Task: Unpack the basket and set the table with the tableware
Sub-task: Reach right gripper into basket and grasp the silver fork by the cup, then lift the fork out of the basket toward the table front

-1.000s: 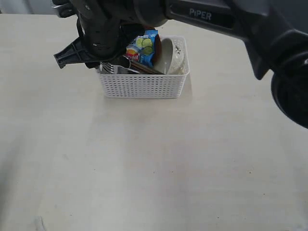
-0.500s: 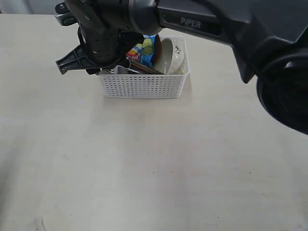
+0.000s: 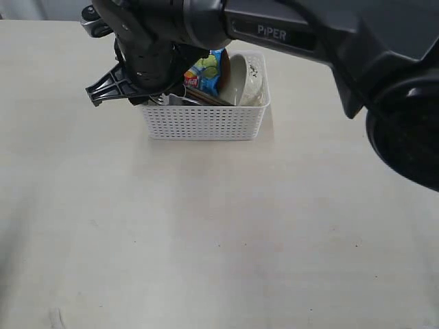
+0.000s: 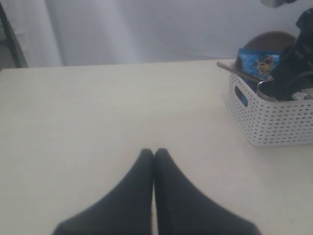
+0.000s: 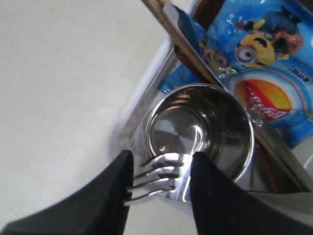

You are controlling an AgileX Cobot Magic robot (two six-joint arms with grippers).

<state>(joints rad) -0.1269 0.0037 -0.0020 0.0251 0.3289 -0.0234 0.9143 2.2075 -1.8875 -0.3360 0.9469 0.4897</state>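
The white basket (image 3: 203,123) stands at the far middle of the table (image 3: 206,240). It holds an off-white bowl (image 3: 250,79), brown chopsticks (image 5: 195,54), a steel cup (image 5: 200,127) and a steel fork (image 5: 161,176). A reddish-brown plate (image 4: 274,39) stands behind the blue chip bag (image 3: 206,68). My right gripper (image 5: 163,161) is open at the basket's left end, low over the cup, with the fork's tines lying between its fingers. My left gripper (image 4: 154,152) is shut and empty over bare table, well away from the basket (image 4: 274,122).
The right arm (image 3: 288,31) reaches across the top of the exterior view and hides the basket's back left corner. A pale curtain (image 4: 146,29) hangs beyond the table's far edge.
The right gripper has shifted slightly right and lower at the basket's left end. Its opening looks the same. The basket and its contents have not moved.
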